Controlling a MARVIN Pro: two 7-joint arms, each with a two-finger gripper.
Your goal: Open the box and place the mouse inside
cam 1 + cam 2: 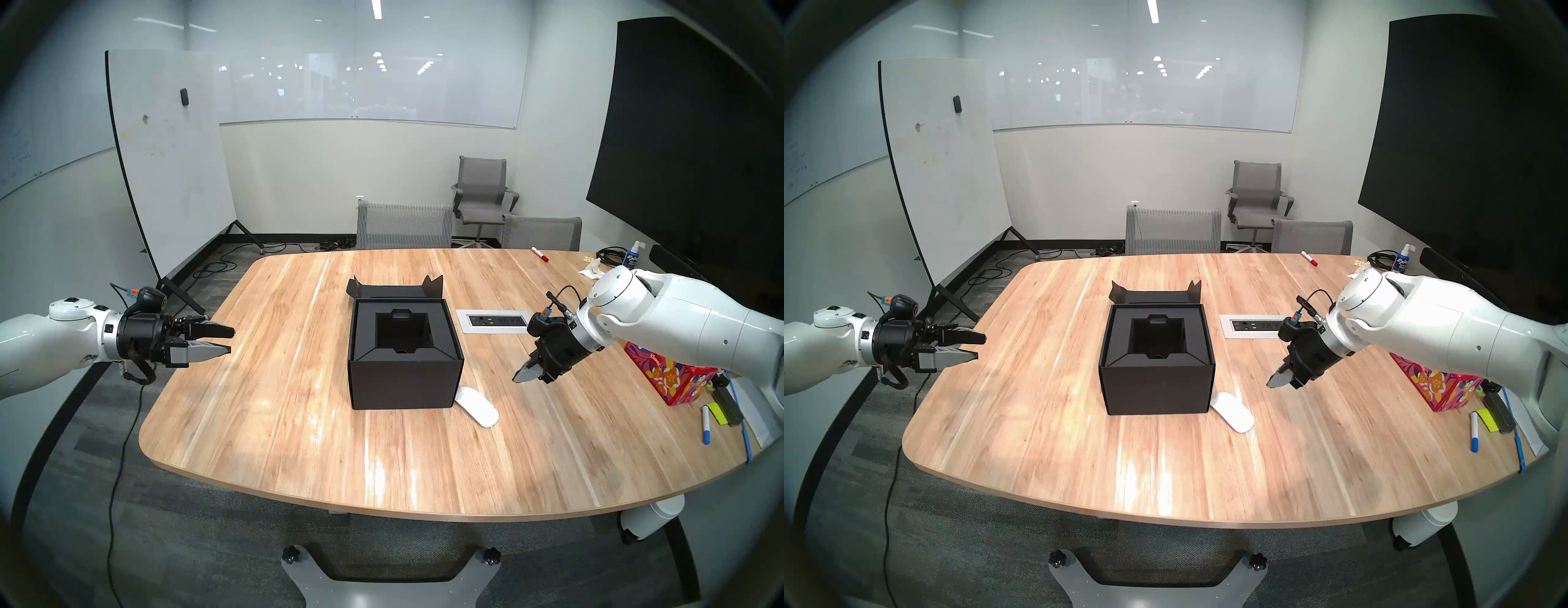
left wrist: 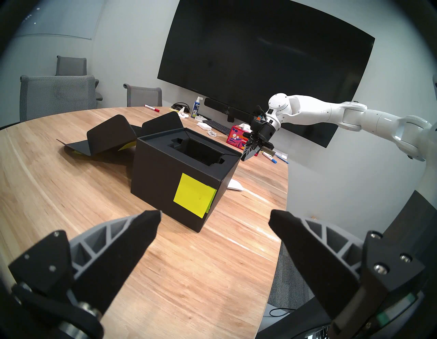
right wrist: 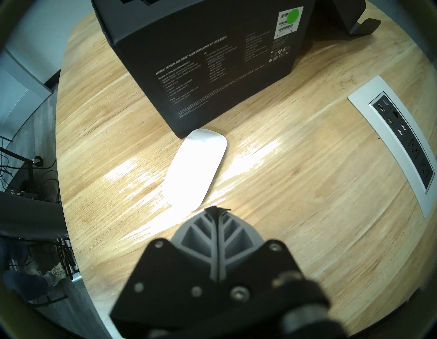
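On the wooden table (image 1: 263,382), sitting open near the middle: the box (image 1: 405,382), a matte black cube, lid flap (image 1: 392,291) lying folded back flat behind it, black recessed insert (image 1: 403,331) showing a deep square well. Carrying a neon yellow-green sticky note (image 2: 194,197) on the side facing the left arm, and white print plus a white label (image 3: 287,21) with a green dot on the side facing the right arm. Lying just beside the box's near right corner, possibly touching it at one end: the mouse (image 1: 477,406), flat, oval, glossy white, glaring under the lights, much smaller than the box.

Hovering above the table to the right of the mouse, tilted steeply downward: the right gripper (image 1: 526,375), clenched on nothing, fingertips pressed together. Waiting off the table's left edge, aimed level toward the box: the left gripper (image 1: 231,339), spread wide and empty.

Judging the opening as done and the pick as the step in hand. Needing first to spread the right jaws, then to descend with one finger along each long side of the mouse. Staying low, since the shell is thin and slick and likely to squirt out of a high or skewed pinch. Keeping clear of the box wall (image 3: 212,71) close to the mouse's far end. Lifting straight, then lowering over the insert's well before letting go.
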